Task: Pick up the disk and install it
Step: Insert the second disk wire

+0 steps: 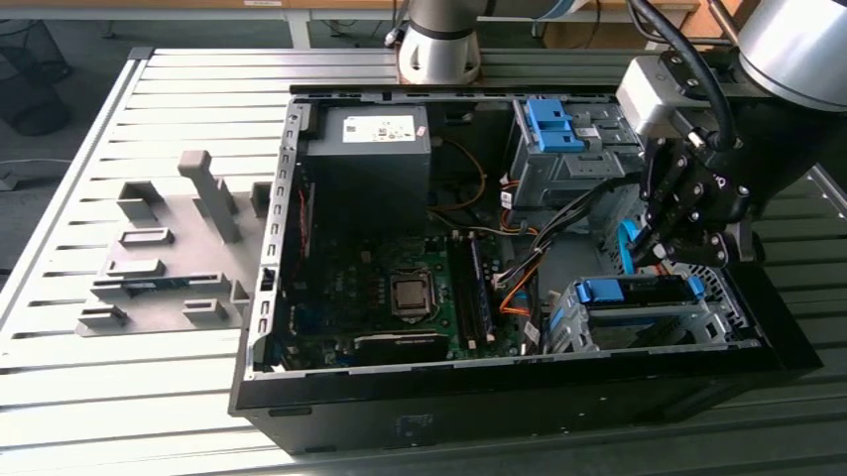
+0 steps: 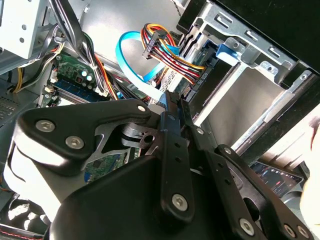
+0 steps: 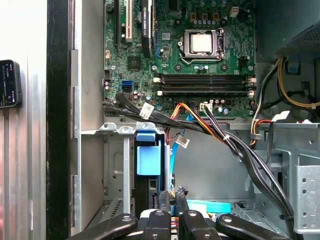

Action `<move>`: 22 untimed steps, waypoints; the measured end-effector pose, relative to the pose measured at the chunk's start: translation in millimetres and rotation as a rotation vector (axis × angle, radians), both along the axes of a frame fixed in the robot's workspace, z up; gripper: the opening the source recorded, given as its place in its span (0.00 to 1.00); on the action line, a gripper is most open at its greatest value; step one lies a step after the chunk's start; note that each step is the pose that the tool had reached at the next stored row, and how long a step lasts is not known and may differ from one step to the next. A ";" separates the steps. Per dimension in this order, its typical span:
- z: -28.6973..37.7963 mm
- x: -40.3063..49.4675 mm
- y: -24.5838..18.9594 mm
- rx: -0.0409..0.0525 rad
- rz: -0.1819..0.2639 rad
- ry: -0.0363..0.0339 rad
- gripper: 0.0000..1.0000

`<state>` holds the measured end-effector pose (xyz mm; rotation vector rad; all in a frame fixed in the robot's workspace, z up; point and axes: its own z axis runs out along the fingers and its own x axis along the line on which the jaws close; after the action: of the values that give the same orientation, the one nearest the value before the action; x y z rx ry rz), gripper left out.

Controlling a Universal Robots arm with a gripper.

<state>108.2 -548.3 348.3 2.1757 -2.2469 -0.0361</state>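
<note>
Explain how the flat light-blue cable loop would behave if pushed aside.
The flat light-blue cable is probably floppy, since it sits in a loose curve. It looks thin, so likely light. Its smooth arc suggests some spring-back.

1. An open computer case (image 1: 265, 297) lies on a slatted metal table (image 1: 159, 397) — motherboard (image 1: 397, 297) exposed.
2. The gripper (image 1: 662, 243) hangs beside the blue-framed drive cage (image 1: 649, 307) — fingers visible.
3. Grey fixture (image 1: 166, 253) sits on the exterior view's left.

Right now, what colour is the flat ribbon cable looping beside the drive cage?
Light blue cable, clearest in the second wrist view.
</note>
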 end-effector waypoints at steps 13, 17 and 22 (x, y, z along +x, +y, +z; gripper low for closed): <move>-6.4 3.1 -10.9 0.0050 -0.004 0.0003 0.16; -8.4 3.1 -11.7 0.0063 -0.005 0.0003 0.16; -10.2 3.6 -13.6 0.0112 -0.006 0.0003 0.16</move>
<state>111.9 -561.9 338.1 2.1746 -2.2582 -0.0492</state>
